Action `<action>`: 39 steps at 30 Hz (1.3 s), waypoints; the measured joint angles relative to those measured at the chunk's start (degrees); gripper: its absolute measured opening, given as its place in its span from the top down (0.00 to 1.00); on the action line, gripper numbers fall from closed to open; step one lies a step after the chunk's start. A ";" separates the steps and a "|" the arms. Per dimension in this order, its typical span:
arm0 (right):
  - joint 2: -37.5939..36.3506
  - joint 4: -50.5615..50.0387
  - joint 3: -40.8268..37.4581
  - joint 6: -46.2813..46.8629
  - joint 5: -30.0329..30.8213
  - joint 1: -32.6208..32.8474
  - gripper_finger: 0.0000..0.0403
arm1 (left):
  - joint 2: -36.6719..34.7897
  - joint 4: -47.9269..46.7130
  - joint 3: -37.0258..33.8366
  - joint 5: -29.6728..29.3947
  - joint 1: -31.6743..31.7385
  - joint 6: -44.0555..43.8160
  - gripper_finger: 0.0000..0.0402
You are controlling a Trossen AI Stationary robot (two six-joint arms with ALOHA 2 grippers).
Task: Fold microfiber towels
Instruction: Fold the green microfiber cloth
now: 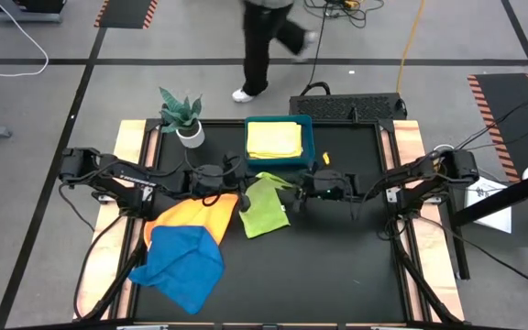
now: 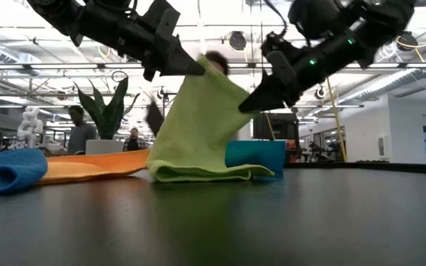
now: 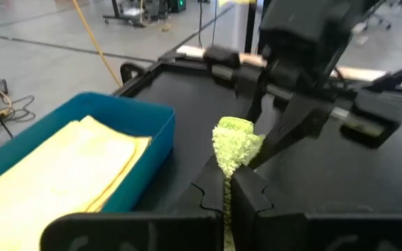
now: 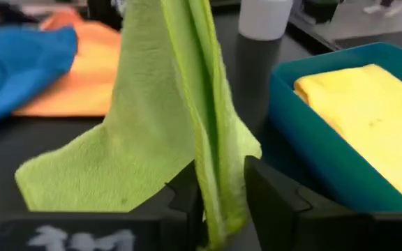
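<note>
Here, a black table (image 1: 337, 266) is seen from above, flanked by two dark arms reaching toward its middle. A blue towel (image 1: 180, 263) is spread near the left front, partly overlapping an orange towel (image 1: 195, 214) beside it. A lime green towel (image 2: 194, 129) is lifted off the surface between both grippers, its lower edge folded on the table. One upper corner is pinched by the tightly pressed fingers of the left gripper (image 3: 227, 189); another is clamped between the right gripper (image 4: 223, 192) fingers. A yellow towel (image 1: 274, 139), folded, is held in the teal tray (image 1: 307, 156) behind. A potted plant (image 1: 183, 115) is set beside it.
</note>
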 joint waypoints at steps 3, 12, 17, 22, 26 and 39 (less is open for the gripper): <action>0.13 8.25 -5.01 0.44 0.00 -0.11 0.81 | 0.01 -0.13 0.00 0.00 -0.09 0.06 0.99; 0.11 23.70 -12.04 0.80 -3.04 -0.63 0.99 | 0.01 3.44 0.00 2.81 -0.63 1.33 0.99; 0.11 25.52 -12.12 -0.15 -3.21 -0.58 0.99 | -0.12 4.34 0.00 3.06 -1.42 1.74 0.99; -0.83 25.96 -12.14 -1.57 -3.19 1.27 1.00 | -0.79 4.22 -0.02 3.08 -2.60 2.46 0.99; -4.80 25.49 -12.14 -2.51 -3.18 5.56 1.00 | -3.64 4.27 -0.09 3.19 -4.52 2.44 0.99; -16.42 25.25 -9.17 -8.63 2.98 29.38 1.00 | -10.96 8.80 -0.04 3.20 -19.96 2.88 0.99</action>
